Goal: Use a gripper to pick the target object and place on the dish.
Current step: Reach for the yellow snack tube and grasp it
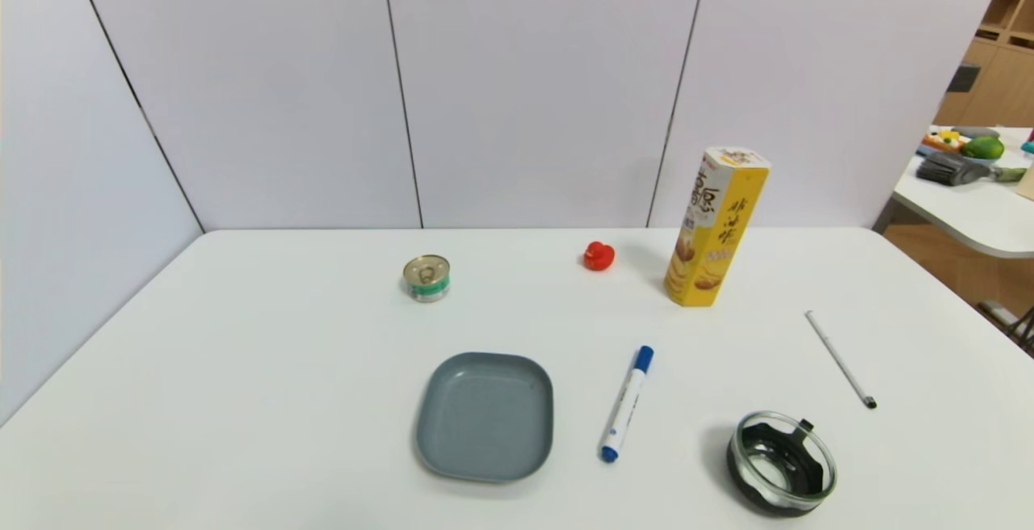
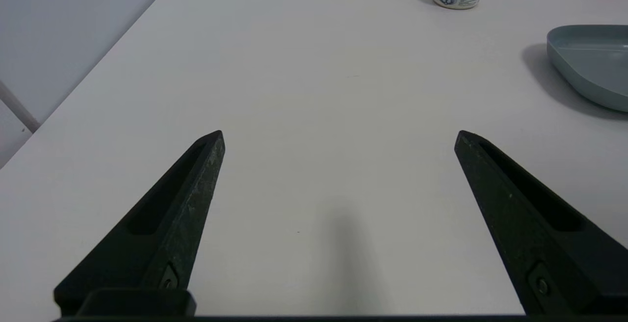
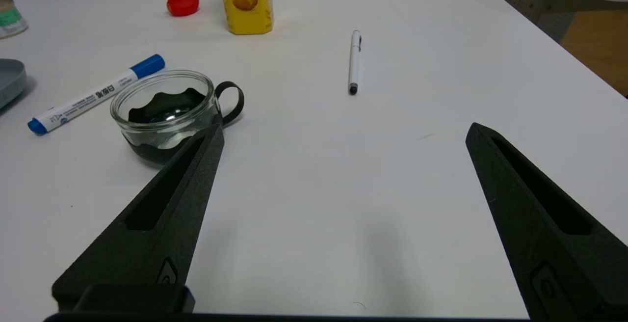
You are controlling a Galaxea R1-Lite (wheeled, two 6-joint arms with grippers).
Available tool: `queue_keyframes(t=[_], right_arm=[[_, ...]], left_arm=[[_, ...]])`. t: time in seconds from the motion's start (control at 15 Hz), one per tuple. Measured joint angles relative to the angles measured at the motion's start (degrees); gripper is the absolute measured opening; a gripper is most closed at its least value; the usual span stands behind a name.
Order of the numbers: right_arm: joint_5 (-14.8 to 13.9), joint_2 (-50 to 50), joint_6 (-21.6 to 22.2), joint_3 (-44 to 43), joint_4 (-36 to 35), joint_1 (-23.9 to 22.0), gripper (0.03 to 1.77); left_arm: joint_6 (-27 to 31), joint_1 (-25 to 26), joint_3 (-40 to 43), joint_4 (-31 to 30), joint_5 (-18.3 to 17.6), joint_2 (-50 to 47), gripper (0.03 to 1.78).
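The snack box (image 1: 716, 227) stands upright on the white bench (image 1: 242, 368), right of centre in the upper half of the head view, untouched by either gripper. A red toy duck (image 1: 598, 256) sits near its left side, and a small tin can (image 1: 426, 278) stands farther left, well apart from both.

The dish (image 1: 485, 416) lies flat in the lower centre of the head view with nothing on it. A blue-capped marker (image 1: 626, 403) lies just beside its right edge, not touching it. A glass bowl with a black insert (image 1: 781, 461) sits at the lower right, and a thin white pen (image 1: 840, 359) lies diagonally above it toward the right edge.

Neither arm appears in the head view. In the left wrist view the left gripper (image 2: 339, 135) is released, its jaws spread wide above bare bench surface, with the can and the dish edge in the upper right of that frame. In the right wrist view the right gripper (image 3: 345, 130) is likewise released with jaws wide apart; the glass bowl shows just beyond one finger (image 3: 162, 214), while the box base appears at the top of the frame.
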Motion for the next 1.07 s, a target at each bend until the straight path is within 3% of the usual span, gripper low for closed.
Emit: queue_keyframes(t=[0.4, 0.73, 1.07], right_arm=[[0.28, 0.00, -0.59, 0.00, 0.00, 0.00, 1.71], [1.45, 2.19, -6.39, -0.38, -0.69, 0.00, 1.71], [7.74, 10.68, -8.12, -11.41, -2.67, 1.46, 1.71]], left_arm=[[-0.02, 0.00, 0.00, 0.00, 0.00, 0.00, 1.69], [0.00, 0.00, 0.00, 0.00, 0.02, 0.00, 1.69], [-0.02, 0.00, 0.00, 0.00, 0.00, 0.00, 1.69]])
